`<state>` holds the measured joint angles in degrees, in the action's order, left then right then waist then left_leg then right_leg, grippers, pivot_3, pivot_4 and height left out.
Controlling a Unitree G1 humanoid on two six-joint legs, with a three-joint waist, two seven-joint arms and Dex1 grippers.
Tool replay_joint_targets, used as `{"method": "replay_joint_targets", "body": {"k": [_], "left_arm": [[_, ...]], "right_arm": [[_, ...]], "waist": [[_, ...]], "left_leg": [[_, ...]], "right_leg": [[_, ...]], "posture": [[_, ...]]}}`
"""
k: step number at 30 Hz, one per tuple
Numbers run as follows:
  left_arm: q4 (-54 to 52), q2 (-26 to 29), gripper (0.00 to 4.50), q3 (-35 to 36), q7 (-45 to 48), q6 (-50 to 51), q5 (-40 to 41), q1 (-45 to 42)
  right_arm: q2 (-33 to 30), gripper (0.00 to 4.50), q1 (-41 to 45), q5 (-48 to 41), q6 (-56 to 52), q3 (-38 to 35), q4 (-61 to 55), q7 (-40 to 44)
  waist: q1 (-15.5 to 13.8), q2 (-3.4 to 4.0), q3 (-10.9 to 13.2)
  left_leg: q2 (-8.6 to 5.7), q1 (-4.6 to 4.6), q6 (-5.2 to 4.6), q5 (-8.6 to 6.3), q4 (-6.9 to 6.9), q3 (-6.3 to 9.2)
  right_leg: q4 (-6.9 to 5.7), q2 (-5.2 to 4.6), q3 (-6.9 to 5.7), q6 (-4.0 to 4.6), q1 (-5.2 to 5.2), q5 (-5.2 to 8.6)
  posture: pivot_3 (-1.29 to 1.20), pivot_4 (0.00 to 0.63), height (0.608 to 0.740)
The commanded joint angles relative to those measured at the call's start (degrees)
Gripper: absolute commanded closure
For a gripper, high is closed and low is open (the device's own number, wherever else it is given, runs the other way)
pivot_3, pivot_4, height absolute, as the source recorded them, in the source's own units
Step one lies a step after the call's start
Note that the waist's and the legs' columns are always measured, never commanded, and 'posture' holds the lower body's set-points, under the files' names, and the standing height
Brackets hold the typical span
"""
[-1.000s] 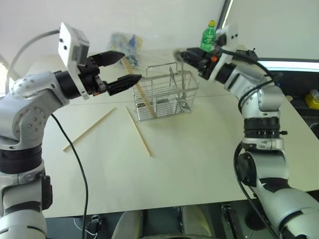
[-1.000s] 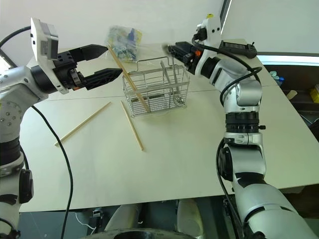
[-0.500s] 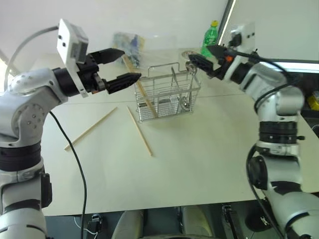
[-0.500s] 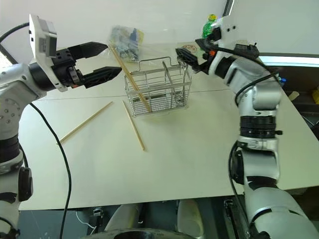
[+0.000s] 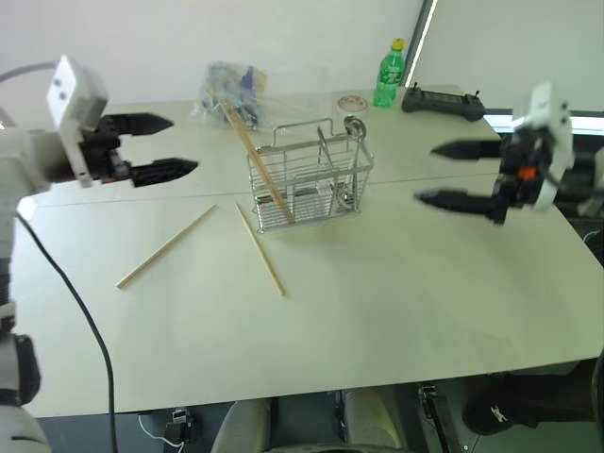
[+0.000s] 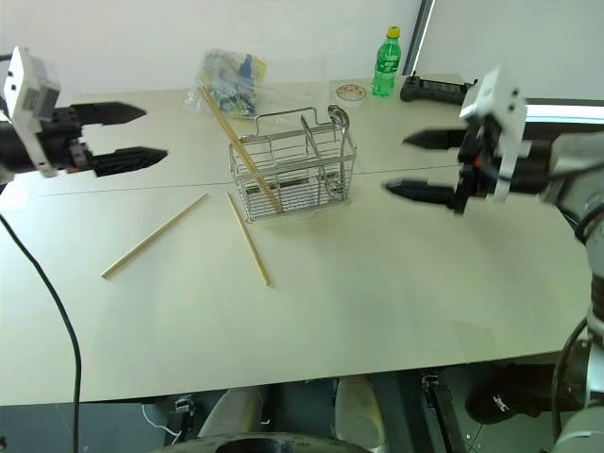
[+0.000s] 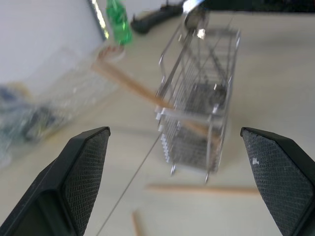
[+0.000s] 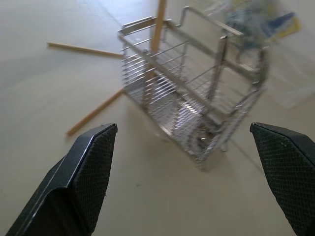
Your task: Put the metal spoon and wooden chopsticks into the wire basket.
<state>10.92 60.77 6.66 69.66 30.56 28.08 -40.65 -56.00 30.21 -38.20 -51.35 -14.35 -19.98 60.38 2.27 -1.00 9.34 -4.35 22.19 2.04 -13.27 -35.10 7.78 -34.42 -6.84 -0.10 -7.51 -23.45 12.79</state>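
The wire basket (image 5: 307, 179) stands mid-table. The metal spoon (image 5: 354, 124) stands in its right end, a shiny rounded tip showing above the rim. One of the wooden chopsticks (image 5: 253, 159) leans in the basket's left end, its top sticking out toward the back left. Two more chopsticks lie flat on the table, one (image 5: 168, 245) front left and one (image 5: 260, 250) just in front of the basket. My left gripper (image 5: 184, 144) hangs open and empty left of the basket. My right gripper (image 5: 425, 173) hangs open and empty to its right. The wrist views also show the basket (image 7: 197, 123) (image 8: 192, 103).
A clear plastic bag with blue contents (image 5: 231, 85) lies behind the basket. A green bottle (image 5: 387, 74), a tape roll (image 5: 351, 102) and a black controller (image 5: 444, 99) sit at the back right. The table's front edge (image 5: 311, 394) runs near me.
My right gripper opened wider and drew back to the right, away from the basket's top. My left gripper swung out to the left, away from the basket. The basket and chopsticks stayed put.
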Motion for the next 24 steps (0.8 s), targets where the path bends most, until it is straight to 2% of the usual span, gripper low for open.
{"method": "replay_joint_targets", "body": {"k": [1, 6, 11, 15, 24], "left_arm": [[5.83, 0.62, 0.0, -3.72, 3.5, -5.63, -5.47, -0.68], [17.25, -2.8, 0.0, -9.27, 5.4, -11.13, -12.4, -4.88], [37.43, -11.14, 0.0, -15.16, 4.23, -19.12, -21.53, -16.52], [51.57, -17.05, 0.0, -16.8, 0.55, -24.25, -26.82, -23.81], [63.47, -22.9, 0.0, -17.29, -7.93, -29.72, -34.88, -28.26]], "right_arm": [[3.66, 0.06, -4.03, -2.39, -1.27, -3.4, -6.62, -6.91], [7.51, 0.06, -9.59, -3.54, -3.24, -3.41, -12.67, -14.38], [5.91, 0.06, -14.78, -5.33, -3.71, -4.12, -17.98, -15.13], [6.16, 0.06, -16.03, -7.81, -5.18, -5.89, -19.67, -18.1], [6.63, 0.06, -19.97, -15.51, -9.11, -11.6, -25.09, -25.75]], "waist": [[-0.34, -0.01, 0.0], [-2.14, -0.09, -0.03], [-3.45, -0.26, -0.08], [-3.0, -0.32, -0.09], [-2.06, -0.38, -0.07]], "left_leg": [[-0.01, 0.01, 0.0, 0.0, -0.02, -0.01], [-0.01, 0.1, 0.0, 0.0, -0.06, -0.01], [-0.04, 0.16, 0.0, 0.0, -0.2, 0.05], [-0.05, 0.16, 0.0, 0.01, -0.28, 0.03], [-0.02, 0.15, -0.06, -0.03, -0.17, 0.02]], "right_leg": [[0.01, -0.01, 0.01, 0.03, 0.0, -0.03], [0.09, -0.01, 0.0, 0.1, -0.02, -0.08], [0.1, 0.01, -0.08, 0.11, 0.04, -0.11], [0.13, 0.01, -0.09, -0.01, 0.1, -0.17], [0.06, 0.03, -0.1, -0.02, 0.01, -0.18]], "posture": [[0.0, 0.15, 0.713], [0.0, 0.15, 0.713], [0.0, 0.15, 0.713], [0.0, 0.15, 0.713], [0.0, 0.15, 0.713]]}}
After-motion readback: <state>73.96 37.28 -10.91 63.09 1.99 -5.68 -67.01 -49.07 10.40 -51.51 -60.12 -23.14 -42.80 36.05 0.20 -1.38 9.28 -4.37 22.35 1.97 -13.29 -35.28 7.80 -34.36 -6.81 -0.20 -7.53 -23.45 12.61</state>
